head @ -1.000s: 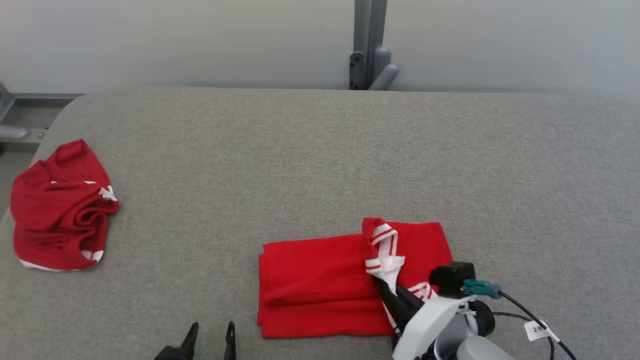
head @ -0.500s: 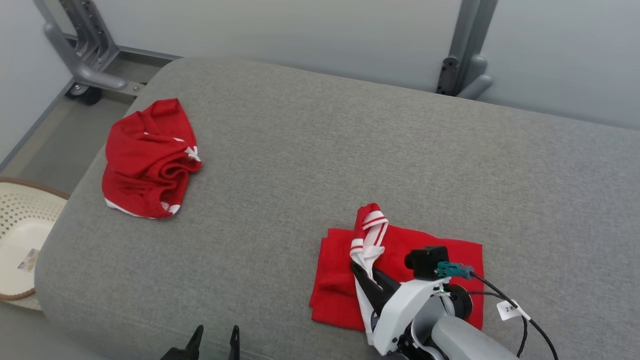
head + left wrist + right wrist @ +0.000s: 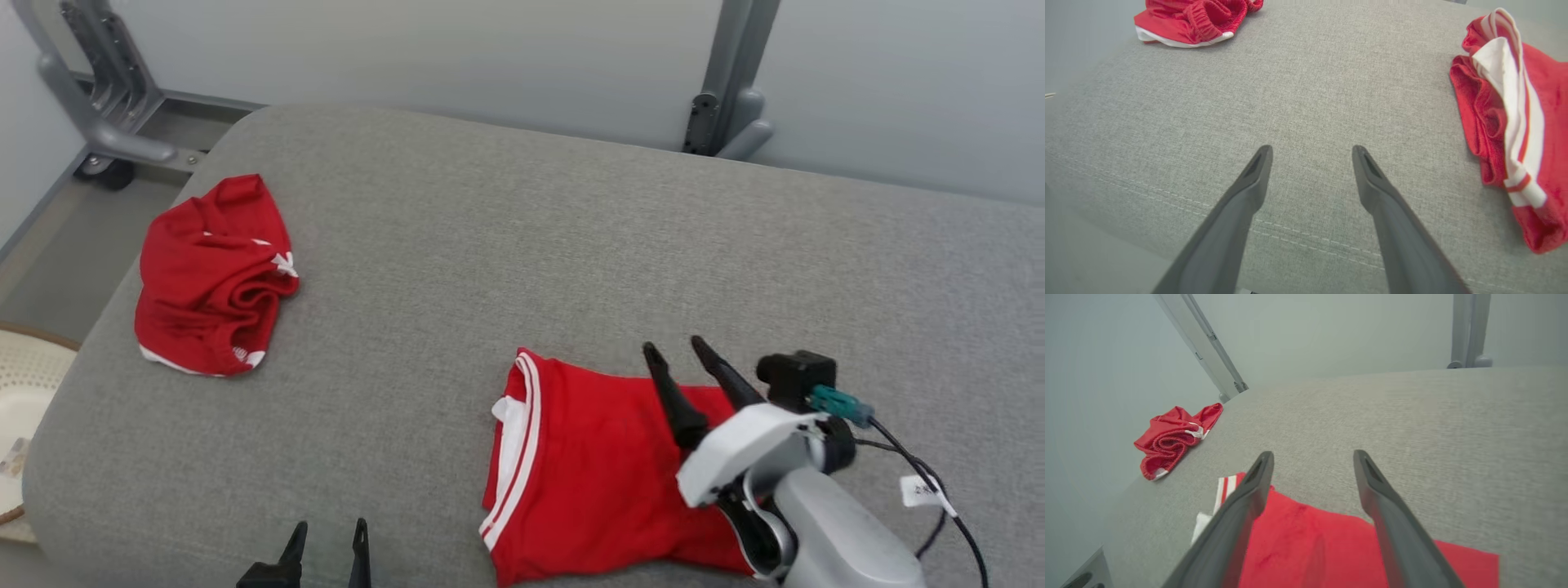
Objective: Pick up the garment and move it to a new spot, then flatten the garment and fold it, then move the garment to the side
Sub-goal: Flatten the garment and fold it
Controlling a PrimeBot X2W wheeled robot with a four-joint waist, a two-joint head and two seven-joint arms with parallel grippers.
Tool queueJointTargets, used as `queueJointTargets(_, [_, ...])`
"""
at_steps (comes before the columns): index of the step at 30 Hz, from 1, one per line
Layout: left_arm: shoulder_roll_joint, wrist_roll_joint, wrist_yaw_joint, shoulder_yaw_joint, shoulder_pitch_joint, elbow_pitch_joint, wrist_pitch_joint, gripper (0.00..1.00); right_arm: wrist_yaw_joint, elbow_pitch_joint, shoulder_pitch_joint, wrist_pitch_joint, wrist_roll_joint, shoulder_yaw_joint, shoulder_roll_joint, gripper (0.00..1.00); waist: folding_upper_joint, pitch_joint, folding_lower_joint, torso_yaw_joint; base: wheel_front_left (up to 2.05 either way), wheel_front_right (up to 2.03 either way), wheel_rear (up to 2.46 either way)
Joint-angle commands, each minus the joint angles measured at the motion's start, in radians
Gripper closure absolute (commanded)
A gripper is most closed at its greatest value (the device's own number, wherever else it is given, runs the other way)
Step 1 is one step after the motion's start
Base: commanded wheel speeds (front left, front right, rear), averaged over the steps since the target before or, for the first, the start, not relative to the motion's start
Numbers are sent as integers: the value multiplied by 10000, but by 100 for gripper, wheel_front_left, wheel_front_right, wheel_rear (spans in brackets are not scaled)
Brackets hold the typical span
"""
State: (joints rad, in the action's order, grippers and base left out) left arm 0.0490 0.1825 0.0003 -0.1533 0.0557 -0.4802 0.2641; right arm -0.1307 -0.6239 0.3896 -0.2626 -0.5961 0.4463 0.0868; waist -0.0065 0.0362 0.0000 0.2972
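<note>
Nearest you, the left gripper (image 3: 330,525) hangs over the near edge of the grey fabric-covered worktop (image 3: 490,245), left of the middle. Its two dark fingers are spread wide, with nothing between them but bare cloth. Off the worktop's left edge, low on the floor, you can see part of a pale perforated basket (image 3: 24,367). To the right of the left gripper, close to the near edge and right of the middle, lies the folded red garment (image 3: 596,465). It lies flat, and its white-striped hem runs along its left side. The right gripper (image 3: 673,344) is over the far right part of that garment. It is released, fingers parted and holding no fabric, and its tips point towards the far edge. You cannot tell whether the fingers touch the cloth. Farther off, near the far left corner and well apart from the folded piece, a second red garment (image 3: 208,278) sits in a crumpled heap with white trim showing. Beyond the far edge stands a grey metal post (image 3: 727,82) against the pale wall.
</note>
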Motion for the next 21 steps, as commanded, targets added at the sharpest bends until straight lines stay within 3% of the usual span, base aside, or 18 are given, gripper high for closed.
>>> queueJointTargets(1, [30,-31,64,92,59,76,0,0,1,140,-508,-22,488,-303,93,0,65,-192,0,-588,0,0,0])
queueJointTargets(10, [31,-141,160,508,168,514,0,0,1,1767,-2473,-27,2996,-3215,-62,0,65,-374,0,-1585,0,0,0])
queueJointTargets(21, [30,-310,94,1031,246,851,0,0,1,2731,-3421,-28,3886,-4229,-299,0,65,-575,0,-2369,0,0,0])
